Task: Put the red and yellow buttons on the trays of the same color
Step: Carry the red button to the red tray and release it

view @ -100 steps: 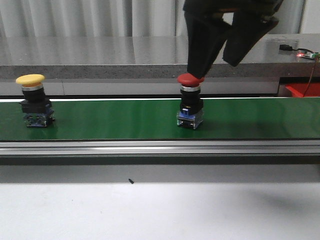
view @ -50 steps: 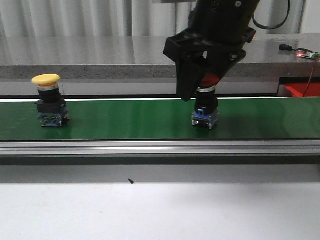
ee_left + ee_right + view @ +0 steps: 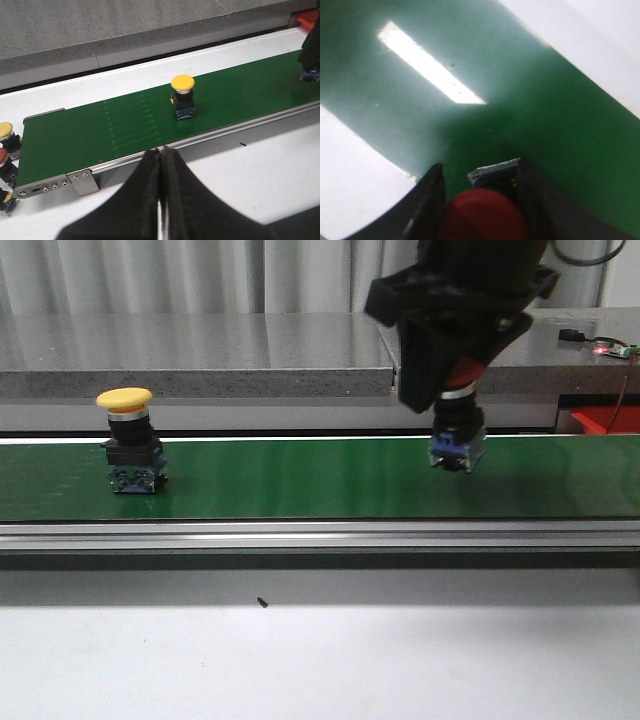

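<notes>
since the red button (image 3: 459,373) is clamped only by its cap in the right gripper (image 3: 452,380) above the green belt (image 3: 300,480), it could be dropped if swung.

Green conveyor belt (image 3: 300,480) running left to right, edged by a silver rail (image 3: 300,536), set on a white tabletop (image 3: 320,660). Yellow button (image 3: 128,440) upright on the belt's left part. Small dark speck (image 3: 262,602) on the tabletop just before the rail. More buttons (image 3: 6,150) beside the belt's end.
</notes>
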You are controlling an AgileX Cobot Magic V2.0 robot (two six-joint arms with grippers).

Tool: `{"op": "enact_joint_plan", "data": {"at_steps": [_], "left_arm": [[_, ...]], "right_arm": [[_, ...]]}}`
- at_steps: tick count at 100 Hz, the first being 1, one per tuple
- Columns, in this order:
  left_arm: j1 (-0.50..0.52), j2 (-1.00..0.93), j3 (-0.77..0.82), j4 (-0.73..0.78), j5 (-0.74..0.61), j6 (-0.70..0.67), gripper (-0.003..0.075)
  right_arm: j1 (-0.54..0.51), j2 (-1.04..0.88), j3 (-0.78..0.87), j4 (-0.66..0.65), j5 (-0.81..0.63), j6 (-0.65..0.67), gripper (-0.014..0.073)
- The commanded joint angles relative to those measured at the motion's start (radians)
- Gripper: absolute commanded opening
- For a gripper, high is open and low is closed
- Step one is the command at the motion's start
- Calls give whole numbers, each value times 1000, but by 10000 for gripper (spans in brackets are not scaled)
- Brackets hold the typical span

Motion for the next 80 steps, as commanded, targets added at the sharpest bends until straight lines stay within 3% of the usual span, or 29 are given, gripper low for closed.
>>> {"op": "enact_joint_plan", "data": {"at_steps": [1, 14, 48, 80], "left_arm": [[-8, 14, -21, -16, -69, -8, -19], [-8, 14, -21, -16, -69, -8, -19], [-8, 14, -21, -16, -69, -8, -19], [-8, 14, -21, -16, -69, -8, -19]], "right_arm": [[-49, -91, -35, -76, -5, 144, 181], [-141, -157, -35, -193, 34, 313, 181], [-455, -205, -35, -195, 72, 303, 181], [-686, -118, -36, 46, -49, 107, 181]]}}
